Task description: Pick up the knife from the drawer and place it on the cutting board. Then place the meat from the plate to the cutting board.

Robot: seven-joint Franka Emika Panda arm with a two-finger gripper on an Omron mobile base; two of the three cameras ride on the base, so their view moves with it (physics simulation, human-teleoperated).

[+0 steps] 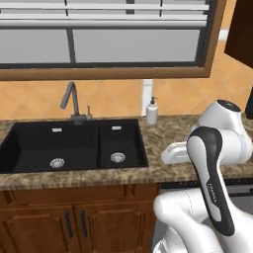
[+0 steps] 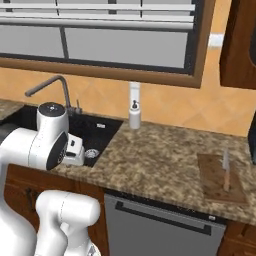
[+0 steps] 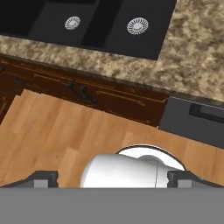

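The knife (image 2: pixel 226 172) lies lengthwise on the brown cutting board (image 2: pixel 220 182) at the right end of the stone counter, grey blade away from the front edge and tan handle toward it. My gripper (image 3: pixel 113 178) is open, its two dark fingertips (image 3: pixel 41 178) set wide apart with nothing between them. It hangs over the counter's front edge by the sink, far left of the board, and looks down at the wooden floor. The white hand (image 2: pixel 75 150) shows beside the arm's elbow. The drawer, the plate and the meat are out of view.
A black double sink (image 1: pixel 74 143) with a grey faucet (image 1: pixel 71 101) fills the left counter. A white soap dispenser (image 1: pixel 151 111) stands against the wall. Below the counter are wooden cabinet doors (image 1: pixel 74 222) and a dark dishwasher front (image 2: pixel 160 225).
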